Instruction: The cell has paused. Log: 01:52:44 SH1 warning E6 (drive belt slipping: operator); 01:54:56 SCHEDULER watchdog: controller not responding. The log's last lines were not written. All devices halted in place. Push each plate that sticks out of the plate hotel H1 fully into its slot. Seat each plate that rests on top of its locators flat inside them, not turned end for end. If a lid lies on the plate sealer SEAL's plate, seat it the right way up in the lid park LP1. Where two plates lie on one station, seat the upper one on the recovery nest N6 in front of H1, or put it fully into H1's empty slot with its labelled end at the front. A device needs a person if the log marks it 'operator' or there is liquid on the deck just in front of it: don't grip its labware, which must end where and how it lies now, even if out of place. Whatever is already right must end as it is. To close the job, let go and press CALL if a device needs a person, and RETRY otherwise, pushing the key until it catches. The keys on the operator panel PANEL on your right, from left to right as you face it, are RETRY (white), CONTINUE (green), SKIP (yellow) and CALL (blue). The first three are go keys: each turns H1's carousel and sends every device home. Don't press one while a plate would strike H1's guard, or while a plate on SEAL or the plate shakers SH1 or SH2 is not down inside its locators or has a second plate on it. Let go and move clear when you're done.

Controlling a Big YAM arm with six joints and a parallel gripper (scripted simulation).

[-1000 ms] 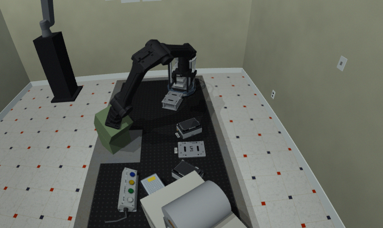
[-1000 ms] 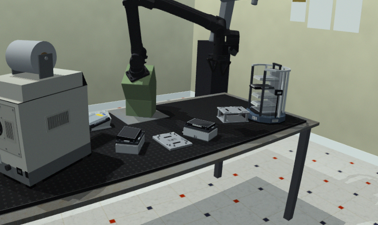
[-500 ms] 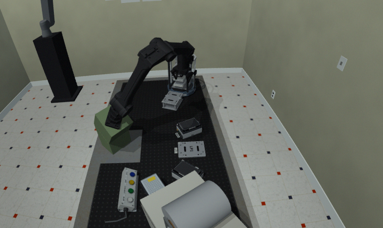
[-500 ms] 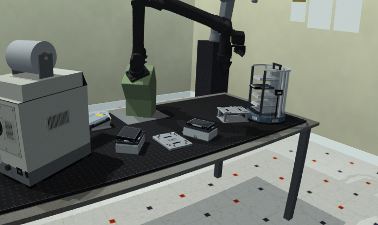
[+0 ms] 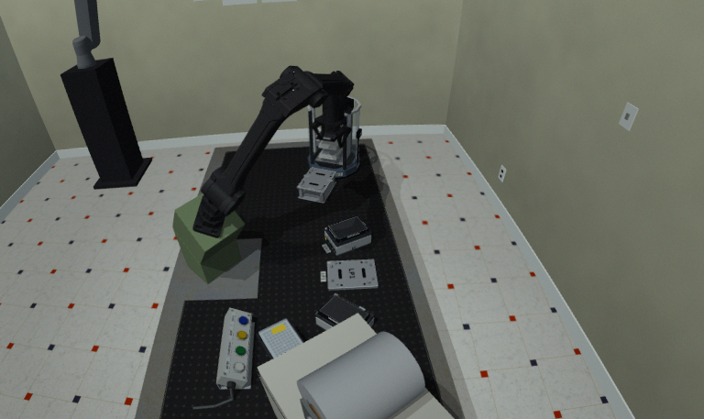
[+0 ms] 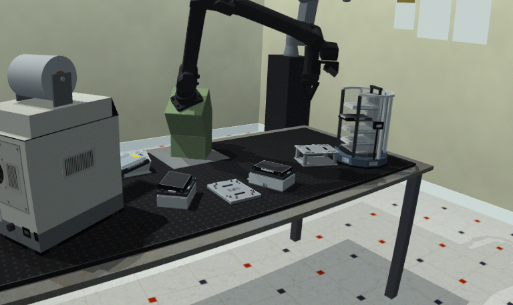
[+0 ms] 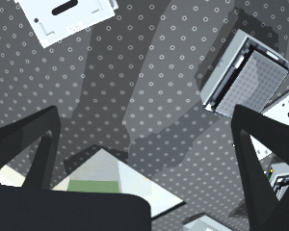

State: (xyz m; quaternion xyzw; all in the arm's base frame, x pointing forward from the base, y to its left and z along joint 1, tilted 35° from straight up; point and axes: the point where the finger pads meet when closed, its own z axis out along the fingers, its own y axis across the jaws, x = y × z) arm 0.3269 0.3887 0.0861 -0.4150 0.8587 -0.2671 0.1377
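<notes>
My gripper [image 5: 330,134] [image 6: 309,92] [image 7: 145,115] is open and empty. It hangs high over the deck, just in front of the plate hotel H1 [image 5: 353,160] [image 6: 365,126] and above the empty recovery nest N6 [image 5: 316,183] [image 6: 315,152]. H1 holds several plates; one dark plate [image 6: 355,117] seems to reach a little forward of the others. A shaker with a dark plate [image 5: 347,232] [image 6: 272,169] [image 7: 248,80] stands mid-deck. The lid park LP1 [image 5: 352,273] [image 6: 233,193] is empty. A second shaker with a dark plate [image 5: 339,310] [image 6: 176,181] stands near the sealer.
The sealer SEAL [image 5: 357,378] [image 6: 56,147] stands at the deck's near end, with a clear plate with a yellow label [image 5: 280,337] [image 6: 133,159] on its tray. The operator panel [image 5: 236,347] lies beside it. My arm stands on a green pedestal [image 5: 207,248] [image 6: 189,124].
</notes>
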